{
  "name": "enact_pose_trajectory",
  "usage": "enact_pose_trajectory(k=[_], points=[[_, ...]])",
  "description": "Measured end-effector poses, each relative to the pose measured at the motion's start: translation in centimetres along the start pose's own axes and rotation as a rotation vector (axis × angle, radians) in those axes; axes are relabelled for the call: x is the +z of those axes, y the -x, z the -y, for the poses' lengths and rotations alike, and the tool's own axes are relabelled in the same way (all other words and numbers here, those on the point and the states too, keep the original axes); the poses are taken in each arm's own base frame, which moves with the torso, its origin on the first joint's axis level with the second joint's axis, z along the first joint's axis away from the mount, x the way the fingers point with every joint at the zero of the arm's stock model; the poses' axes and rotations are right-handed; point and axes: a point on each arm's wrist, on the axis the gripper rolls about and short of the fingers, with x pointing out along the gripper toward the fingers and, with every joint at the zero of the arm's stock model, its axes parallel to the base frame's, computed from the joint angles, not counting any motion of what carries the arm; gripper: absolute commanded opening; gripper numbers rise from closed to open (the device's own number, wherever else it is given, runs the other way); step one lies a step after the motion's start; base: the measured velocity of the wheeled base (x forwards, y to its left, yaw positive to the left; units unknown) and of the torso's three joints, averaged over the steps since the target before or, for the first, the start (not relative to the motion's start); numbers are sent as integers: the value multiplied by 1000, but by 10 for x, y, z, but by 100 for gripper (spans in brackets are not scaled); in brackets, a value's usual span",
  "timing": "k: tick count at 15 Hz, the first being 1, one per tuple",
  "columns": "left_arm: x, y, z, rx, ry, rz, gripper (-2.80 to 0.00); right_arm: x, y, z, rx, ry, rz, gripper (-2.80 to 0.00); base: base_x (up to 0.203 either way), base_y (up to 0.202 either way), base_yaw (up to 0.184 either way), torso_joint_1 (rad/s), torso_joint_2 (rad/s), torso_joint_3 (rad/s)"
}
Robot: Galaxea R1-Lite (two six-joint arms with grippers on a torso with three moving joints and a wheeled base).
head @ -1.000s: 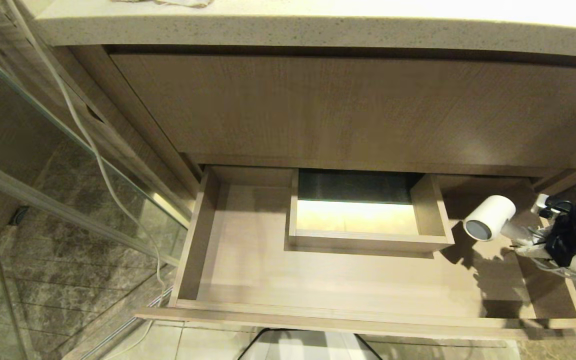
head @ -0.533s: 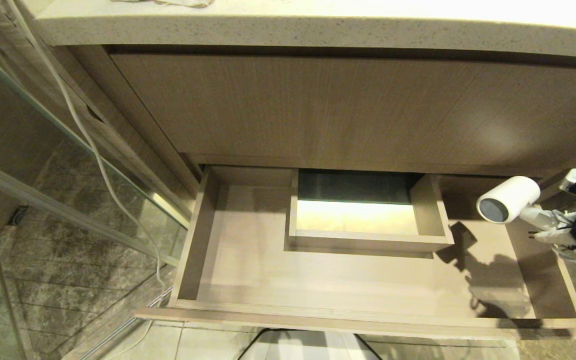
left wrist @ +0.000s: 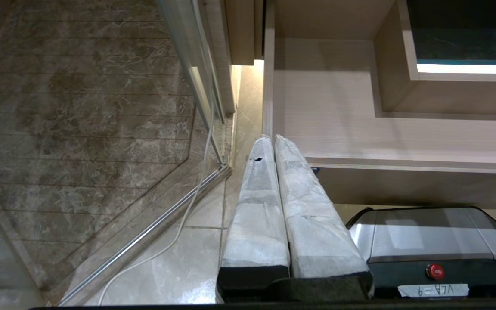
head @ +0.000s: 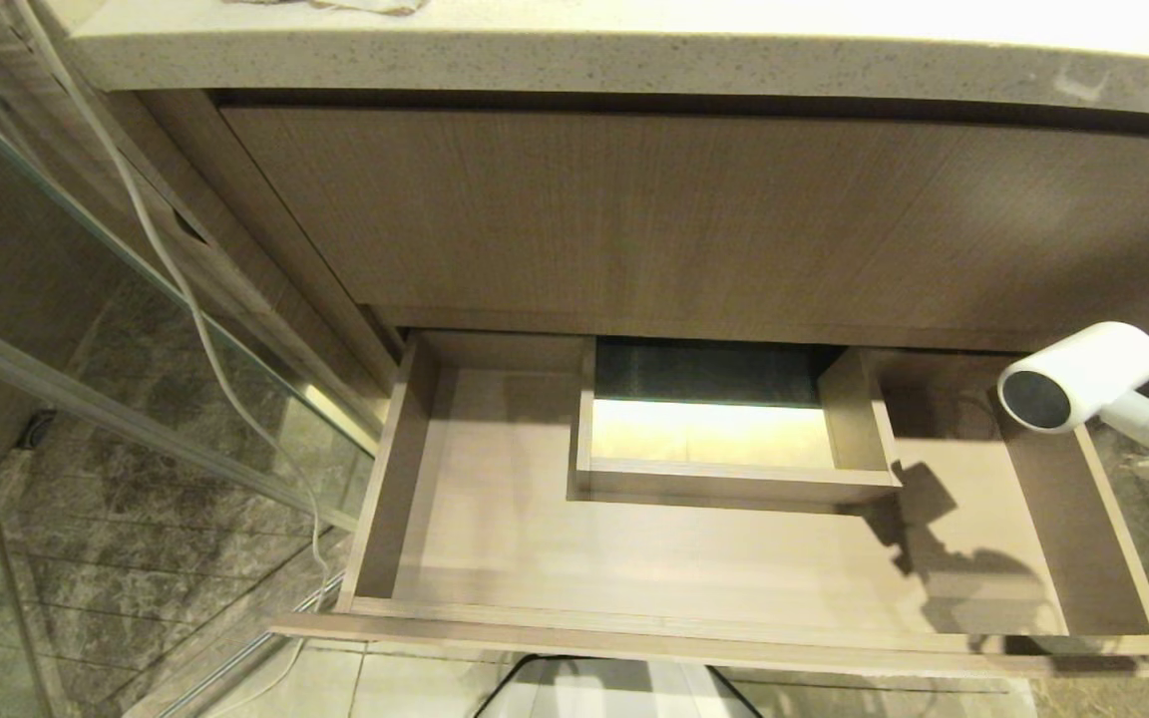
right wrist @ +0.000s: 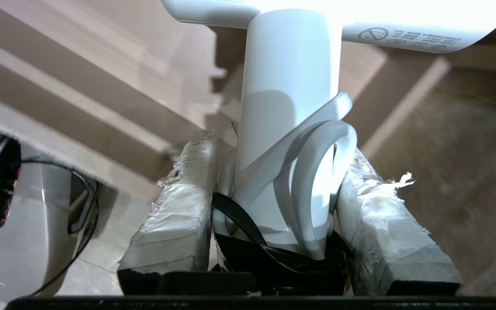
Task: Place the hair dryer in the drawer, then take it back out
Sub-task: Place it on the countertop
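- Hair dryer (head: pixel 1083 377) at far right edge of the head view, barrel mouth facing lower left, hanging above the drawer's right wall, not resting on anything.
- Right gripper (right wrist: pixel 280 172) pinching the dryer's handle, with the coiled white cord (right wrist: pixel 317 172) and black tie (right wrist: pixel 239 219) caught in the same grip; both wrapped fingers (right wrist: pixel 175 206) press against handle and cord. In the head view the gripper itself is cut off past the right edge.
- Drawer (head: pixel 694 558) pulled fully out, lower centre of the head view; nothing lies on its floor. Boxed cutout (head: pixel 734 429) at mid-back, lit inside.
- Shadow of the dryer falls on the drawer floor, lower right.
- Left gripper (left wrist: pixel 274 142) parked low near the drawer's front left corner, fingers pressed together, holding nothing.
- White cable (head: pixel 186 299) trails down the left side past the glass panel (head: pixel 86 349).
- Progress, judged: dryer is airborne and outside the drawer. Cannot tell from this moment alone whether it is going in or coming out.
- If going in: lowering, release, re-grasp and lift all remain. If coming out: only carrying clear is left.
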Motion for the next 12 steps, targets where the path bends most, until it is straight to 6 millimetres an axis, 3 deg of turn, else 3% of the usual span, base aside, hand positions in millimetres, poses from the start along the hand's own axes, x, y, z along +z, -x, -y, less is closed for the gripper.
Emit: enact_pose_trajectory(k=[8, 12], points=[[0, 0, 0, 0, 0, 0, -280, -11, 86, -53, -298, -47, -36, -280, 0, 0, 0, 0, 0, 0], [0, 0, 0, 0, 0, 0, -280, -7, 108, -68, -404, -153, -18, -280, 0, 0, 0, 0, 0, 0]])
